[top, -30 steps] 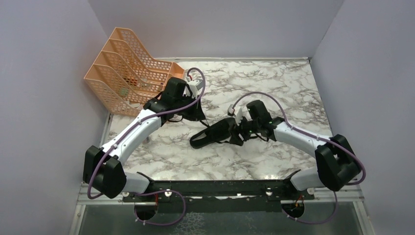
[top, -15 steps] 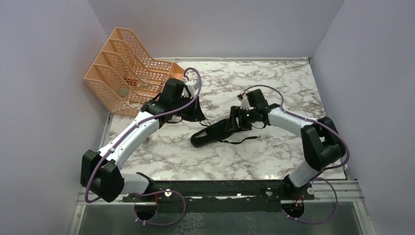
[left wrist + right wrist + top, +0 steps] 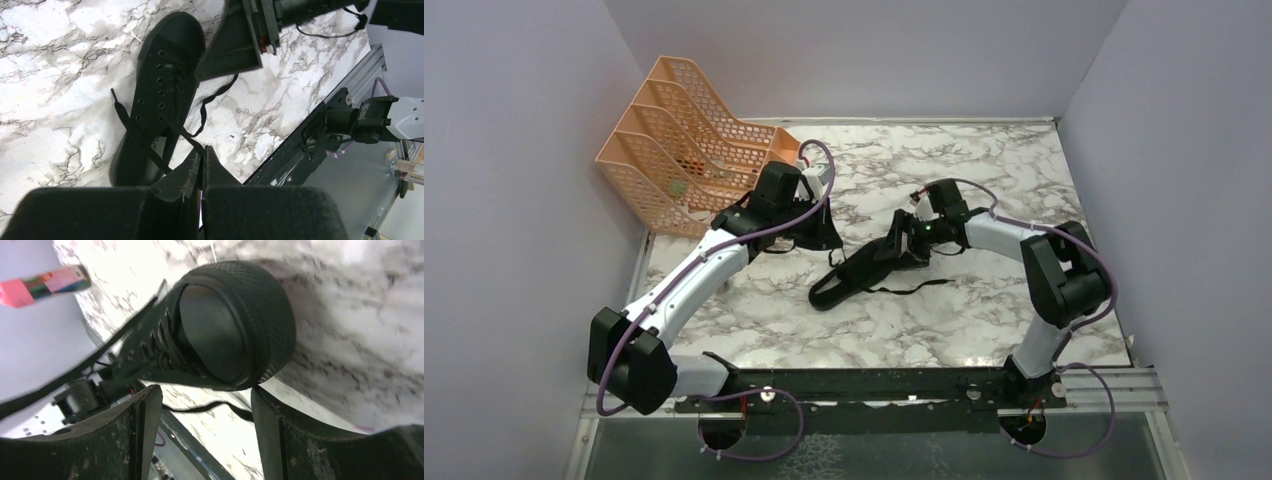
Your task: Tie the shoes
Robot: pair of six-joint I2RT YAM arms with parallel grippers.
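Shoe [image 3: 852, 277] lies in the middle of the table [image 3: 1024, 170]. It is all black, and its toe points at the right claw [image 3: 902, 246]. From above, a loose lace [image 3: 916, 288] trails on the marble beside it. Only the left wrist view shows that the left claw [image 3: 202, 150] is clenched on a lace [image 3: 187, 137] that runs from the eyelets. Only the right wrist view shows the right claw's fingers [image 3: 145, 430] standing wide apart, with the round toe just in front. An orange rack [image 3: 694, 140] sits far left.
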